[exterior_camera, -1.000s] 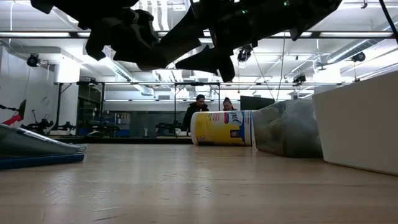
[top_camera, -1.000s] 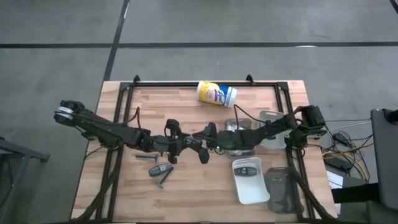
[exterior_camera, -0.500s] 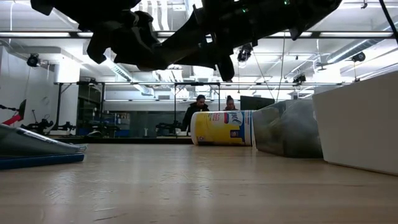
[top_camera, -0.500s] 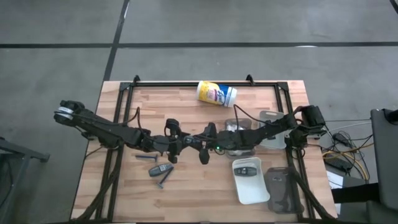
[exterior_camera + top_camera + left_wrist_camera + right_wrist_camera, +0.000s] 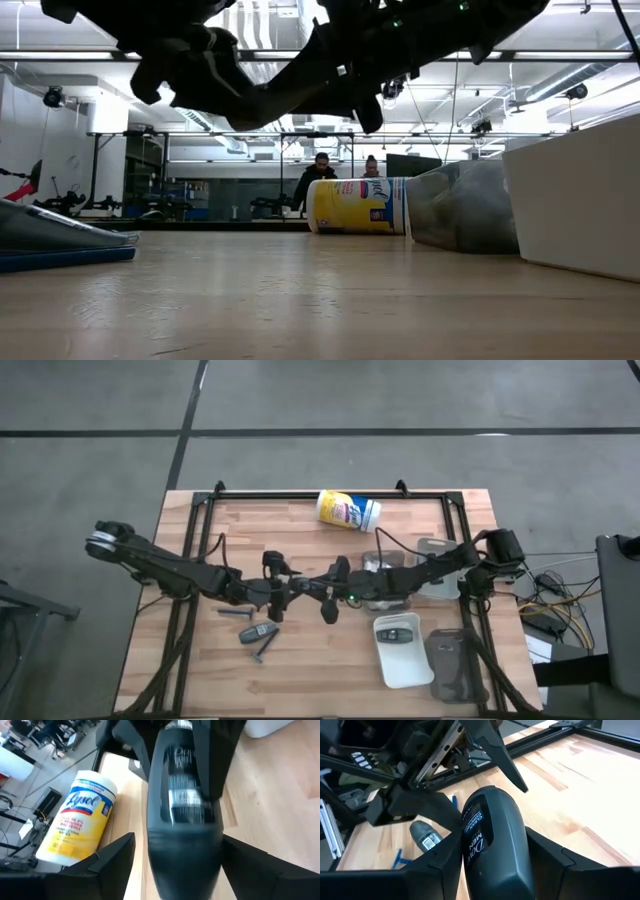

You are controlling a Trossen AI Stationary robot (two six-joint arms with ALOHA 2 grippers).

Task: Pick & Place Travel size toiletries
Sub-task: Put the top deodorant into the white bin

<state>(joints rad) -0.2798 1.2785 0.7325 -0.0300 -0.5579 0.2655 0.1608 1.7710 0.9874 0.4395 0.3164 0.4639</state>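
We see a handover in mid-air over the middle of the table (image 5: 300,530). The right gripper (image 5: 492,870) is closed on a dark grey oblong tube (image 5: 492,845), its two fingers (image 5: 555,865) pressing the tube's flanks. The tube is smooth, rounded at its free end, and carries pale lettering down one side that reads "Dove Men". It points out ahead of the right gripper, straight toward the left gripper (image 5: 180,865).

In the left wrist view the same tube stands between the left gripper's fingers (image 5: 107,860), which are spread wide, with a clear gap to the tube on the left side only; here its pale label shows as a blurred block of print. So the left gripper is open around the tube while the right one clamps it. From above, the two grippers meet tip to tip, (image 5: 283,591) for the left and (image 5: 322,595) for the right, and the tube itself is hidden between them.

Below and just beyond the left gripper, on the wood, lie a second dark grey tube (image 5: 258,632) with a pale label, a slim dark stick (image 5: 264,650) touching it, and another thin dark piece (image 5: 238,612) near it.

Below and to the right of the right gripper sit a white tray (image 5: 403,650) holding a dark item and a clear tray (image 5: 452,662) beside it. A yellow-and-white Lysol canister (image 5: 348,511) lies on its side at the table's far edge.
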